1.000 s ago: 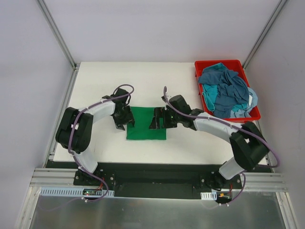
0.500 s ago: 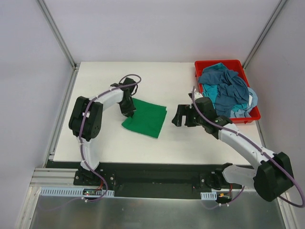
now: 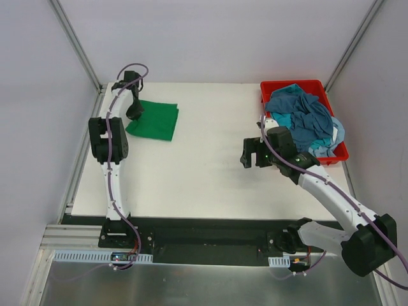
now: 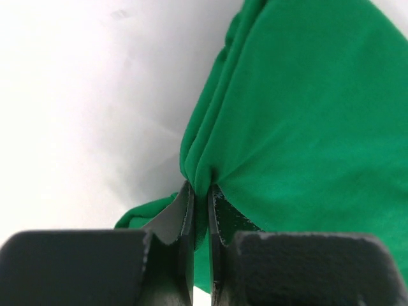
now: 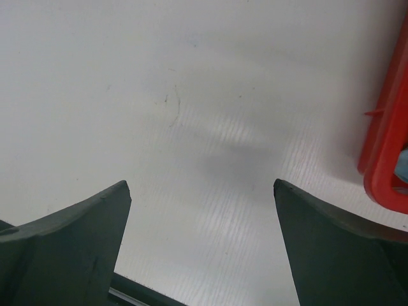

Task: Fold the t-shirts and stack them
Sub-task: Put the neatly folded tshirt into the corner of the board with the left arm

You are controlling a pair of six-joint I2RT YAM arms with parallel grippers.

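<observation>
Moved: the green t-shirt (image 3: pixel 156 121) has travelled from the middle of the desk (image 3: pixel 204 185) to the upper left of the overhead view. It was carried there by the left pincer (image 3: pixel 135 109). The right pincer (image 3: pixel 250 155) has let go of it and drawn back to the middle right.
Right pincer: released, with its fingers spread wide and nothing between them. In its own view it hangs over bare desk (image 5: pixel 191 95), with the red tray (image 5: pixel 386 159) at the right edge of that frame.
Left pincer: clenched on the green t-shirt. The wrist view shows the left pincer (image 4: pixel 199 191) pinching a bunched edge of several layers of the green t-shirt (image 4: pixel 306 115), and the cloth puckers at the bite.
Green t-shirt: folded to a compact rectangle, a little skewed. It lies flat on the desk near the far left corner, with the held edge on its left side.
Red tray: upper right of the overhead view (image 3: pixel 299 83), at the far right of the desk. It holds a loose heap of blue t-shirts (image 3: pixel 303 121), unfolded and spilling to the rim.
Meaning: the first shirt looks finished and parked where the stack will likely start.
Next: the left pincer probably has to release without rumpling that pinched edge. The free right pincer seems best placed to fetch the next shirt from the tray.
</observation>
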